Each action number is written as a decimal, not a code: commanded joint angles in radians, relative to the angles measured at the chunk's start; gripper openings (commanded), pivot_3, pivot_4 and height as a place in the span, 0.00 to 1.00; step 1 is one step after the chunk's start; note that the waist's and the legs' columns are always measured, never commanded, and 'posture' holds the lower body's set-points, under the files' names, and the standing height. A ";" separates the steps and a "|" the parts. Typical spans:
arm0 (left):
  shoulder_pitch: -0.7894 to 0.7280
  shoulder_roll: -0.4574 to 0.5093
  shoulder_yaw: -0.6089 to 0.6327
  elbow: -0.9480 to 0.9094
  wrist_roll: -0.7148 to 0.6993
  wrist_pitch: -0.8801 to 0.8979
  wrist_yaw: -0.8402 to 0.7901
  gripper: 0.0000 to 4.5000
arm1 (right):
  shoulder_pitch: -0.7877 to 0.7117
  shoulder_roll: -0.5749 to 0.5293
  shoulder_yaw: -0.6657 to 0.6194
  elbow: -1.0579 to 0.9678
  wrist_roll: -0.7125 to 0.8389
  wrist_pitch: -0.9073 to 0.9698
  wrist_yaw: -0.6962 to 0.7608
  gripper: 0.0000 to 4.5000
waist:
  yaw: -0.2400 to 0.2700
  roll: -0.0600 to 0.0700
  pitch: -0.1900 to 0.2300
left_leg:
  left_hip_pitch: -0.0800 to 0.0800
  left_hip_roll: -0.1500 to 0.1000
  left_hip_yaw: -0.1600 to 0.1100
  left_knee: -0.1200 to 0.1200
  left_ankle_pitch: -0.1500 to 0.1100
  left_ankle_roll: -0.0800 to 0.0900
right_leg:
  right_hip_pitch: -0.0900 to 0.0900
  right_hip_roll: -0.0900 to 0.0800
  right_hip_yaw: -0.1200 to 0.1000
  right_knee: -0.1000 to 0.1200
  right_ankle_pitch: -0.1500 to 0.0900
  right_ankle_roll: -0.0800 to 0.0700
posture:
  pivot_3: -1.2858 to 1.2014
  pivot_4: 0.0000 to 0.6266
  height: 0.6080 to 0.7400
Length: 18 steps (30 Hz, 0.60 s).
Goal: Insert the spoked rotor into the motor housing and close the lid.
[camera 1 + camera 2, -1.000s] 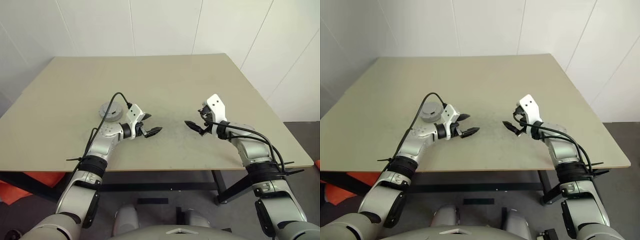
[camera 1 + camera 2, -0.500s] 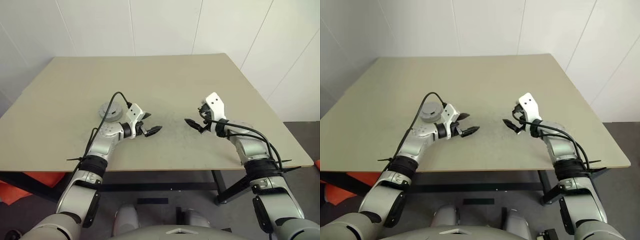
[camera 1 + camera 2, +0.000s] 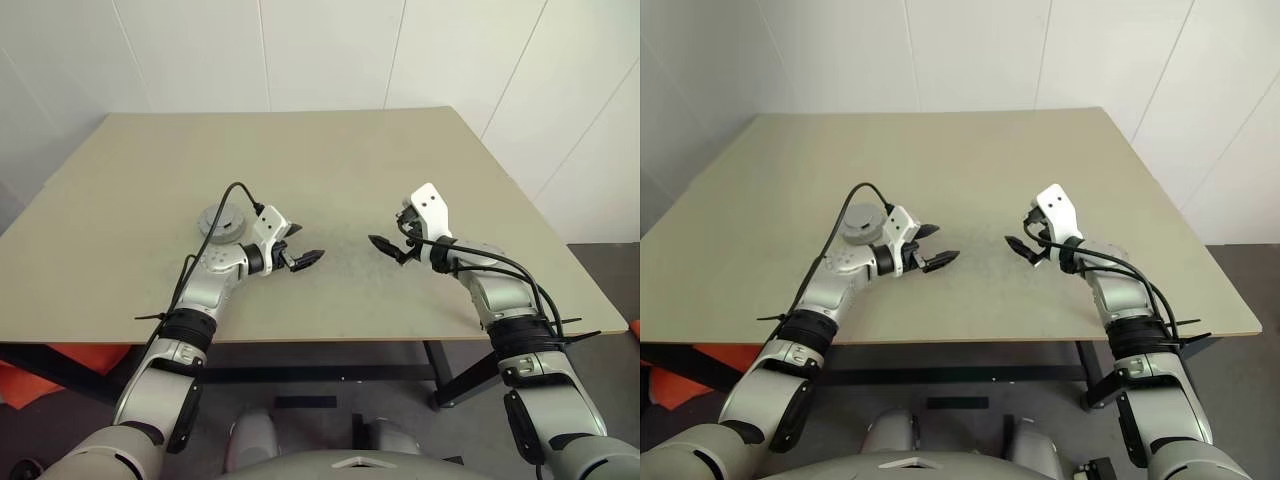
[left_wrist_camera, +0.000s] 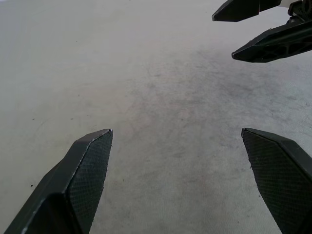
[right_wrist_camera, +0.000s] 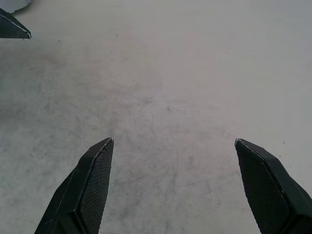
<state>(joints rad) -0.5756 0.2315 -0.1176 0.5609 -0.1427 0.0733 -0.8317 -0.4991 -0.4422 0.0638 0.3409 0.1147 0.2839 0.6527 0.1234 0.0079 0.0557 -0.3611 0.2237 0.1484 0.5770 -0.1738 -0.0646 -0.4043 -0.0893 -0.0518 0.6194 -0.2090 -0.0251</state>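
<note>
Both claws open and empty over the beige rectangular table.
The left claw and right claw were held tip to tip, well apart, fingers spread wide, nothing gripped. A grey round metal assembly, lid-topped, was seen on the table just behind the left wrist; housing or lid could not be told apart, rotor not made out.

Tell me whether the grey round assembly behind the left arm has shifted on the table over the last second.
No. The grey round assembly sits at the same spot on the table, equally far from the table's left edge, just behind the left pincer.
</note>
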 commanded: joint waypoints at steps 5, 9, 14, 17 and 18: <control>-0.027 0.002 0.012 -0.013 0.002 -0.023 0.003 1.00 | -0.037 0.008 -0.011 0.004 -0.013 -0.033 -0.023 1.00 | 0.000 0.000 0.000 | 0.000 0.000 0.000 0.000 0.000 0.000 | 0.000 0.000 0.000 0.000 0.000 0.000 | 0.52 0.00 1.00; -0.018 0.001 0.008 -0.018 0.005 -0.026 0.003 1.00 | -0.028 0.008 -0.012 -0.002 -0.017 -0.038 -0.026 1.00 | 0.000 0.000 0.000 | 0.000 0.000 0.000 0.000 0.000 0.000 | 0.000 0.000 0.000 0.000 0.000 0.000 | 0.52 0.00 1.00; -0.030 0.001 0.010 -0.006 0.006 -0.029 0.001 1.00 | -0.029 0.008 -0.014 0.006 -0.024 -0.044 -0.029 1.00 | 0.000 0.000 0.000 | 0.000 0.000 0.000 0.000 0.000 0.000 | 0.000 0.000 0.000 -0.001 0.000 0.000 | 0.52 0.00 1.00; -0.030 0.002 0.010 -0.004 0.006 -0.031 -0.001 1.00 | -0.027 0.009 -0.017 0.002 -0.024 -0.043 -0.030 1.00 | 0.000 0.000 0.000 | 0.000 0.000 0.000 0.000 0.000 0.000 | 0.000 0.000 0.000 -0.001 0.000 0.000 | 0.52 0.00 1.00; -0.030 0.002 0.010 -0.004 0.006 -0.031 -0.002 1.00 | -0.027 0.008 -0.019 0.003 -0.024 -0.044 -0.032 1.00 | 0.000 0.000 0.000 | 0.000 0.000 0.000 0.000 0.000 0.000 | 0.000 0.000 0.000 -0.001 0.000 0.000 | 0.52 0.00 1.00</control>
<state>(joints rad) -0.5799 0.2316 -0.1177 0.5728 -0.1357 0.0655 -0.8321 -0.5043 -0.4315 0.0635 0.3581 0.0910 0.2618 0.6265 0.1231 0.0080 0.0557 -0.3613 0.2236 0.1484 0.5769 -0.1741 -0.0641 -0.4044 -0.0893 -0.0518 0.6186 -0.2090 -0.0251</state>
